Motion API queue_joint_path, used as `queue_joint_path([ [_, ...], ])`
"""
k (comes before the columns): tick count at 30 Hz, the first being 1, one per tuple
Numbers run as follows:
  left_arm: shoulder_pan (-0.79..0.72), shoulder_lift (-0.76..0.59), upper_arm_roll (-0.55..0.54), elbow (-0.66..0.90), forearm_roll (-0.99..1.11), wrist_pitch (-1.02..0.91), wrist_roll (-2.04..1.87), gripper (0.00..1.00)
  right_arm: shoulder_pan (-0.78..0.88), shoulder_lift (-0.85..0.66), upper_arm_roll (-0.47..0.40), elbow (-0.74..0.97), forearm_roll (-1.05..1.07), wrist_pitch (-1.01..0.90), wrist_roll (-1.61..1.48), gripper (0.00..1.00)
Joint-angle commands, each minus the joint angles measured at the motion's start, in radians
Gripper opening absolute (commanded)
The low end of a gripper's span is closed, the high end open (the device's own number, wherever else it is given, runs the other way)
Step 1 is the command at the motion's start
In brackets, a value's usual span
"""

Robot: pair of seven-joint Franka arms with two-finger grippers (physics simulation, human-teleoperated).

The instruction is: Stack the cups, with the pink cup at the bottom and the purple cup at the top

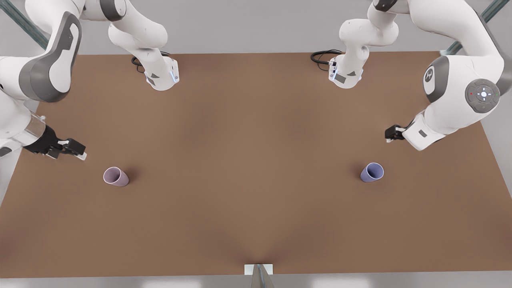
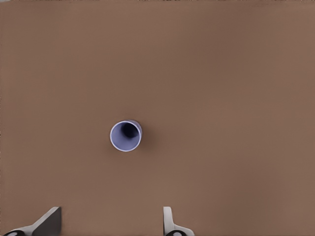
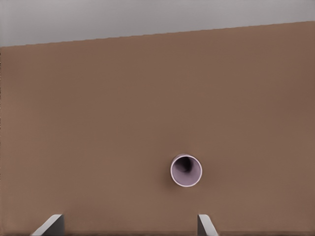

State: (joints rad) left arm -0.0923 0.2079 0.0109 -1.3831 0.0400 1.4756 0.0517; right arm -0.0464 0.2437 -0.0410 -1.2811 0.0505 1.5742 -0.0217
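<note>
Purple cup (image 2: 126,136) stood upright on surface (image 1: 256,160), ahead of left gripper (image 2: 110,223) fingers, untouched. Pink cup (image 3: 186,170) likewise ahead of right gripper (image 3: 130,226), well apart from purple. Both looked light, rigid, tapered (likely slick); grip across rim. Fingers on both spread wide, holding nothing.

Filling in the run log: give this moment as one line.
left gripper: open above bluish lavender tapered cup | right gripper: open above pale mauve-pink tapered cup | cups: apart, unstacked
</note>
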Motion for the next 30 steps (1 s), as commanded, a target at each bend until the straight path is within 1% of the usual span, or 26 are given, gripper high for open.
queue_joint_path([
  [1, 0.000, 0.005, 0.003, 0.001, 0.012, 0.045, 0.040, 1.00, 0.007, 0.003, 0.001, -0.004, -0.006, -0.054, -0.004, 1.00],
  [3, 0.000, 0.016, 0.003, 0.001, 0.012, 0.046, 0.039, 1.00, 0.007, 0.014, 0.001, -0.043, -0.008, -0.036, -0.009, 1.00],
  [5, 0.000, 0.031, 0.003, 0.001, 0.011, 0.048, 0.034, 1.00, -0.006, 0.002, 0.000, -0.145, -0.006, 0.085, -0.046, 1.00],
  [6, 0.000, 0.033, 0.003, 0.001, 0.011, 0.048, 0.033, 1.00, -0.023, -0.030, 0.000, -0.257, -0.004, 0.194, -0.099, 1.00],
  [9, 0.002, 0.041, 0.004, -0.002, 0.011, 0.046, 0.027, 1.00, -0.062, -0.032, 0.000, -0.406, 0.003, 0.253, -0.130, 1.00],
  [10, 0.002, 0.047, 0.004, -0.002, 0.011, 0.046, 0.025, 1.00, -0.084, -0.037, 0.000, -0.466, 0.014, 0.346, -0.179, 1.00],
  [11, 0.002, 0.048, 0.004, -0.002, 0.011, 0.046, 0.025, 1.00, -0.130, -0.020, -0.002, -0.497, 0.064, 0.385, -0.276, 1.00],
  [14, 0.002, 0.058, 0.004, -0.002, 0.011, 0.045, 0.025, 1.00, -0.188, 0.048, -0.003, -0.521, 0.112, 0.429, -0.402, 1.00],
  [18, 0.006, 0.065, 0.004, -0.002, 0.011, 0.038, 0.027, 1.00, -0.190, 0.173, -0.020, -0.491, 0.117, 0.498, -0.495, 1.00],
  [22, 0.006, 0.073, 0.006, -0.002, 0.011, 0.038, 0.027, 1.00, -0.179, 0.223, -0.033, -0.494, 0.117, 0.609, -0.518, 1.00],
  [27, 0.006, 0.076, 0.006, -0.004, 0.011, 0.038, 0.027, 1.00, -0.176, 0.238, -0.033, -0.530, 0.115, 0.647, -0.520, 1.00],
  [28, 0.006, 0.081, 0.006, -0.004, 0.011, 0.038, 0.027, 1.00, -0.176, 0.241, -0.034, -0.560, 0.112, 0.702, -0.520, 1.00],
  [30, 0.006, 0.082, 0.015, -0.004, 0.011, 0.040, 0.028, 1.00, -0.176, 0.253, -0.034, -0.575, 0.112, 0.719, -0.520, 1.00],
])
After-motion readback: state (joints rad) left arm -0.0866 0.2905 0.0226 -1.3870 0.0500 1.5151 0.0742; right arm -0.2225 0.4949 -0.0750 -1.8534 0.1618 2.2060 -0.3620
